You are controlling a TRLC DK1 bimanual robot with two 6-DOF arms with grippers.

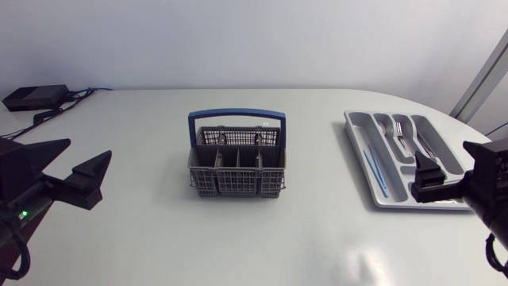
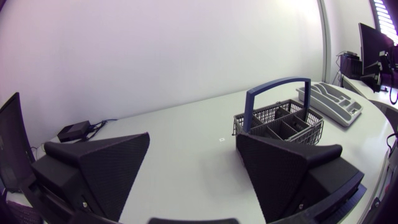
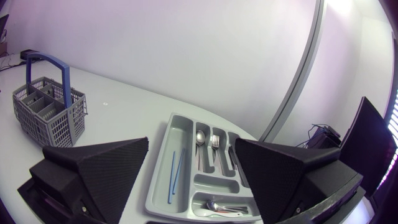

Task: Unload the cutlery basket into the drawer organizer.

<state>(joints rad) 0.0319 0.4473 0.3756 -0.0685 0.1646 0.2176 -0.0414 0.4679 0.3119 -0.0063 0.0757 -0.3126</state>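
The left hand and right hand hang open, empty: the cutlery basket looks emptied, its cutlery lying sorted in the drawer organizer at the right edge of the worktop.

Your left gripper is matte black all over: two broad wedge-shaped fingers with a fine dotted texture on their inner faces, set on blocky black housings with rounded edges. Your right gripper is built the same, with the same texture on its pads. In the head view you see a small green light on the left arm's dark body and a black cable looping below it — a second cable loops at the right arm.
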